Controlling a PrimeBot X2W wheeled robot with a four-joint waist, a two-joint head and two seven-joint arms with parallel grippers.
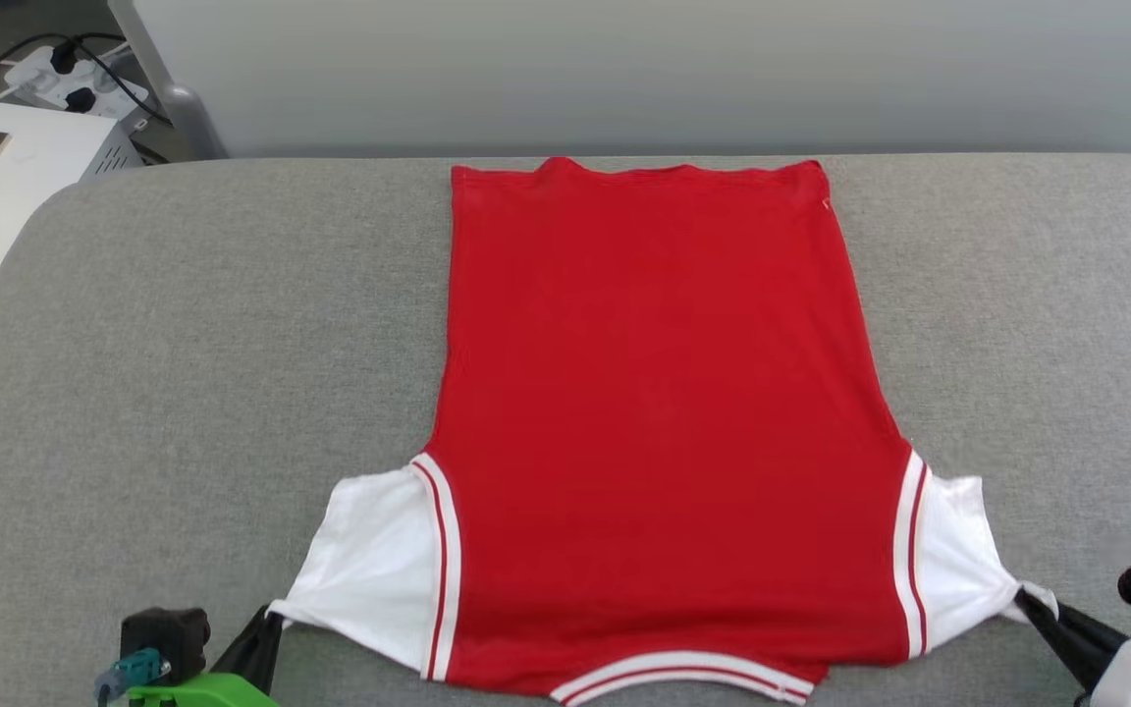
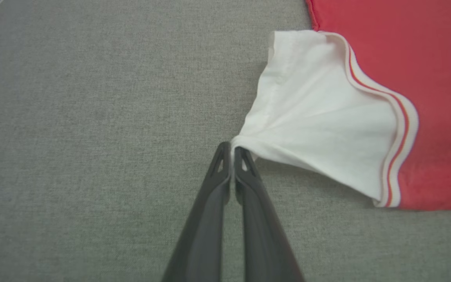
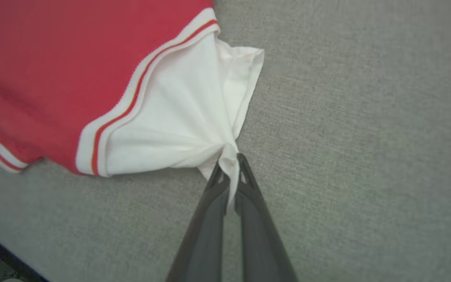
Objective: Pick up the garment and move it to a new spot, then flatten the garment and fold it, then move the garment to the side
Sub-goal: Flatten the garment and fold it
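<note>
A red garment (image 1: 659, 412) is seen spread flat on a grey cloth-covered surface (image 1: 163, 373). Its plain red body reaches away from both sets of fingers, and a red-and-white striped band (image 1: 683, 678) lies between them at the near edge.

The left gripper (image 2: 232, 148) is closed tight, with the corner of the left sleeve (image 2: 319, 113) pinched at the very tips of its fingers (image 2: 213, 184). The white cloth is drawn into a taut fan that widens ahead of and to the right of the fingertips, as far as the striped seam trim.

The right gripper (image 3: 231, 158) is likewise pressed together on the corner of the right sleeve (image 3: 178, 113). A strip of white fabric is caught between the fingers and trails back down the gap, while the rest of the sleeve is bunched into folds ahead of and to the left of the tips.

Far beyond the left fingers, well apart from the garment, a white power strip (image 1: 75, 79) with black plugs is visible past the surface's rounded corner.
</note>
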